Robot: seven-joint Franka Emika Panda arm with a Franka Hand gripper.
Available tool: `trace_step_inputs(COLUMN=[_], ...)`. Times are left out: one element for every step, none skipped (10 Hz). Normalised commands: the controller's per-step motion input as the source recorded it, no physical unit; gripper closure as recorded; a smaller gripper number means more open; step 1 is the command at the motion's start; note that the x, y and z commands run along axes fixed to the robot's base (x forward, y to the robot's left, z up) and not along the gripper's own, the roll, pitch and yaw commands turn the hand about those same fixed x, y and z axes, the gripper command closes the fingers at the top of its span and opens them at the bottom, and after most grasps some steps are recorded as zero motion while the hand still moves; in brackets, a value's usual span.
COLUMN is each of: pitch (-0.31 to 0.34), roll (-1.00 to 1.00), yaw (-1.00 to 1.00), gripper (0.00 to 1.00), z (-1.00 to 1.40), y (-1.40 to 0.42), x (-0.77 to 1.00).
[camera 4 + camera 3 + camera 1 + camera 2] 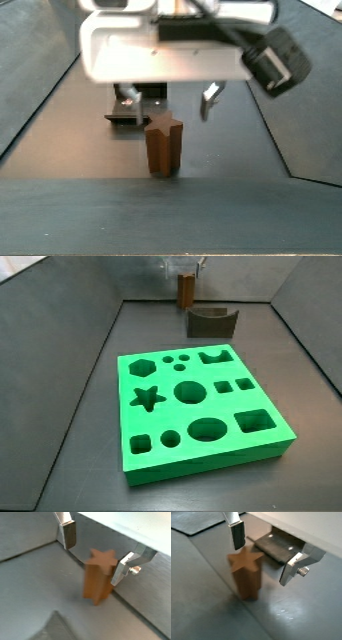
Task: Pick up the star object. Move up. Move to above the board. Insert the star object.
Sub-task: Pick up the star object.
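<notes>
Star object [98,577] stands upright on the dark tabletop [211,612], its star-shaped end facing up, which leaves its long sides free for a grip from above. In a side view the peg [163,146] sits well apart from the board [201,406], at the far end of the floor, just beside the dark grey notched block [210,322]. That block appears behind the peg in a wrist view [274,548].

The pincer [93,549] hangs over the peg with its jaws spread wide and nothing in them. One finger [237,534] is above and slightly behind the star top; the other [294,569] stands off to the side, with a clear gap on one flank. I judge the arm is poised vertically, wrist pointing straight down, for a descent onto the peg. The fingertips seem level with, or just above, the peg's top, so the grasp is not yet made.
</notes>
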Motion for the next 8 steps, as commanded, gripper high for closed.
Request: trace_step_inputs(pitch=[0.000, 0.000, -0.100, -0.159, -0.206, 0.006, 0.010, 0.000], roll=[-0.07, -0.06, 0.00, 0.08, 0.11, 0.00, 0.00, 0.00], yaw=[0.09, 0.03, 0.01, -0.02, -0.04, 0.00, 0.00, 0.00], gripper=[0.00, 0.00, 0.00, 0.00, 0.00, 0.00, 0.00, 0.00], z=[-0.07, -0.11, -0.63, -0.90, -0.80, 0.00, 0.00, 0.00], y=[0.35, 0.30, 0.16, 0.00, -0.04, 0.00, 0.00, 0.00], x=[0.12, 0.00, 0.00, 0.01, 0.00, 0.02, 0.00, 0.00])
